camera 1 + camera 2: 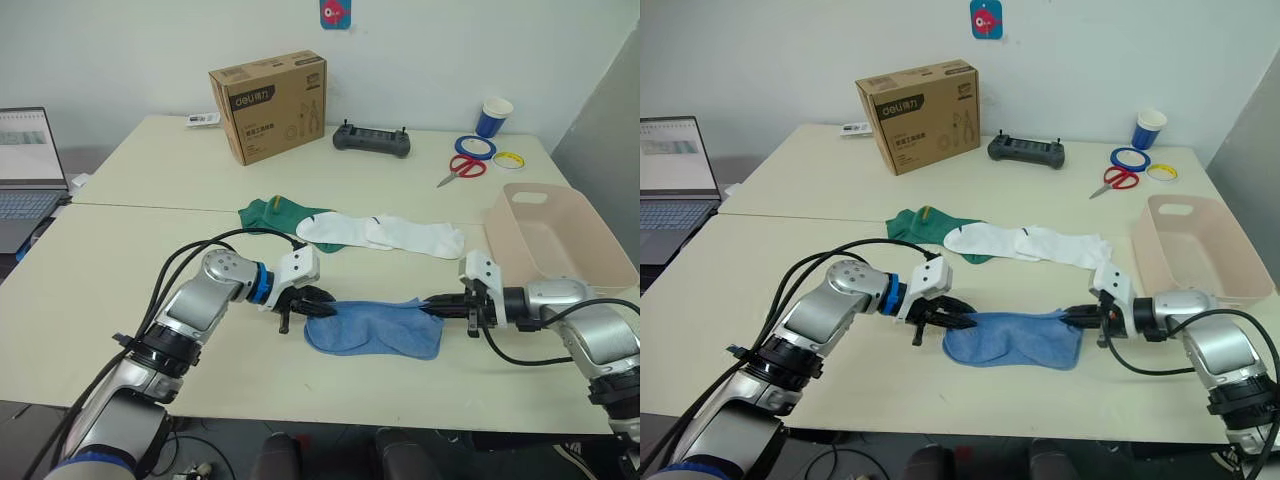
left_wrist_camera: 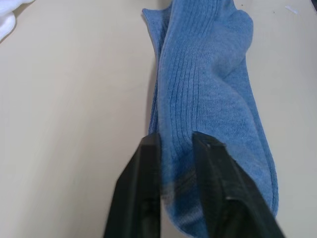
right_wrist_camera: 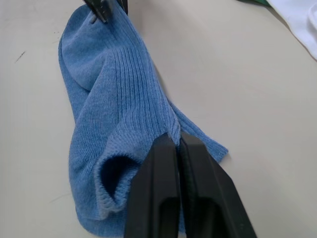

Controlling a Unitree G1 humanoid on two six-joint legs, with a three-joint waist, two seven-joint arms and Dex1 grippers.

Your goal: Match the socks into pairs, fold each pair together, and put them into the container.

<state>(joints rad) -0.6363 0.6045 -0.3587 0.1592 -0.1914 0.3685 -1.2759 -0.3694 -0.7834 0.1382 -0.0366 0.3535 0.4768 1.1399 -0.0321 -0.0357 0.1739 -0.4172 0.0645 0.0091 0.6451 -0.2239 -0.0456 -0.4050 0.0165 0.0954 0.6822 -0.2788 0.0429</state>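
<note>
left eye view, arms: left arm comes in from the lower left, elbow bent, forearm turned toward the middle of the table; left gripper [image 1: 320, 300] low at the left end of the blue socks [image 1: 375, 327]; right arm comes in from the lower right, forearm nearly level; right gripper [image 1: 432, 306] at the socks' right end; the two grippers face each other across the socks
left eye view, task things: blue socks lie flat near the front edge; white socks [image 1: 385, 233] farther back, overlapping end to end; green sock [image 1: 270, 213] just left of them, partly under the white; basin [image 1: 590, 240] on the right, near the right arm
left eye view, rest: table [image 1: 130, 280]; cardboard box [image 1: 270, 104], remote [image 1: 372, 140], scissors [image 1: 460, 168], tape rolls [image 1: 476, 147], cup [image 1: 493, 117] along the back; laptop [image 1: 25, 170] far left
right eye view: same layout; a yellow mark on the green sock can be made out here
left wrist view: left fingers [image 2: 141, 193] a small way apart, straddling the near end of the blue socks; cloth sits in the gap, but a firm pinch cannot be told; two ribbed layers lie stacked, edges slightly offset; a bit of white sock at one corner
right wrist view: right fingers [image 3: 198, 188] pressed together, pinching the ribbed cuff edge of the blue socks; one cuff gapes open beside them; the left gripper's tips touch the socks' far end; white and green socks at a far corner
</note>
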